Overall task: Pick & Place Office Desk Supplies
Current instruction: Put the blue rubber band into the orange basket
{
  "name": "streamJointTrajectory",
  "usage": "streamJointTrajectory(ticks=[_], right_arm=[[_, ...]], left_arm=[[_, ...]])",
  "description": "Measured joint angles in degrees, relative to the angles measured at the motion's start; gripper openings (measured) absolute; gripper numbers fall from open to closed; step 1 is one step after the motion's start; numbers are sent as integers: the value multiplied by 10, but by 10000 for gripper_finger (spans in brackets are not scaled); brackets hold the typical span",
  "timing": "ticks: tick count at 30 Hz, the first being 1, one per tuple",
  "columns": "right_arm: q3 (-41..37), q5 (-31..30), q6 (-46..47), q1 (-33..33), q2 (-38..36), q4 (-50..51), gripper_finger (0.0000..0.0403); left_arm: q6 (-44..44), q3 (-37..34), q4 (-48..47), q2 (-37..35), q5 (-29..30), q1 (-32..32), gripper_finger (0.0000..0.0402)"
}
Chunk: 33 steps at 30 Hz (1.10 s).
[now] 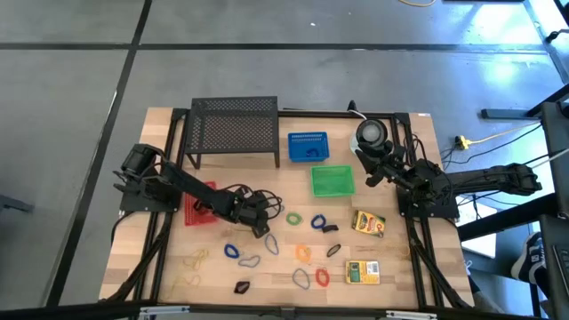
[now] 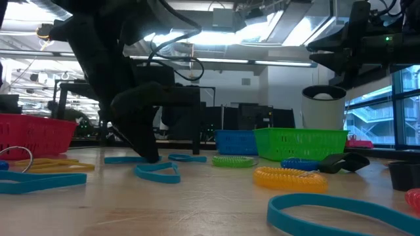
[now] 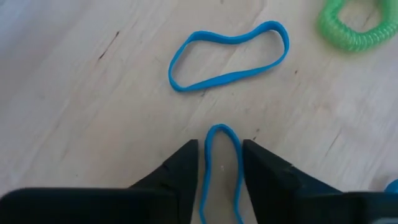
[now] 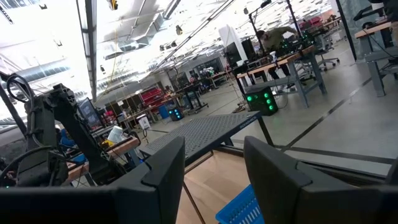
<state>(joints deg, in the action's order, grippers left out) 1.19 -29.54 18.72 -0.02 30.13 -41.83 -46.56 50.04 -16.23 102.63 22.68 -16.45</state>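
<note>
1. The left gripper [image 3: 219, 163] is lowered to the table [image 1: 391, 267] near its middle, with its two fingers [image 3: 180, 171] set on either side of a blue loop [image 3: 222, 163]; the jaws stand apart around the loop, and whether it is pinched cannot be told.
2. A second blue loop [image 3: 229, 55] is seen lying flat just ahead of the fingers, and a green coiled loop [image 3: 357, 28] lies near it.
3. Further loops, tan rubber bands [image 1: 196, 260] and two yellow-green boxes [image 1: 368, 222] are scattered toward the table's front edge.
4. A red basket [image 1: 199, 212] is placed by the left edge; a blue basket [image 1: 308, 147], a green basket [image 1: 332, 181] and a black mesh rack [image 1: 233, 129] are placed toward the back edge.
5. The right gripper [image 4: 211, 165] is held raised near the back right corner, jaws parted and empty.
</note>
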Motion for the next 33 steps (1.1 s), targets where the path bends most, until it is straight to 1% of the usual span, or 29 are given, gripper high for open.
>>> streamJointTrajectory(ticks=[8,13,16,20,23,27,30,33], right_arm=[[0,0,0,0,0,0,166],[0,0,0,0,0,0,166],[0,0,0,0,0,0,166],[0,0,0,0,0,0,166],[0,0,0,0,0,0,166],[0,0,0,0,0,1,166],[0,0,0,0,0,1,166],[0,0,0,0,0,1,166]], left_arm=[[-7,-1,1,1,10,1,10],[24,-3,29,1,26,0,4],[55,-5,69,-2,42,1,4],[93,-4,126,-12,91,2,4],[157,-3,202,-16,114,1,4],[285,-2,362,-21,120,0,4],[394,-2,499,-21,109,-4,4],[477,-2,608,-21,91,-10,4]])
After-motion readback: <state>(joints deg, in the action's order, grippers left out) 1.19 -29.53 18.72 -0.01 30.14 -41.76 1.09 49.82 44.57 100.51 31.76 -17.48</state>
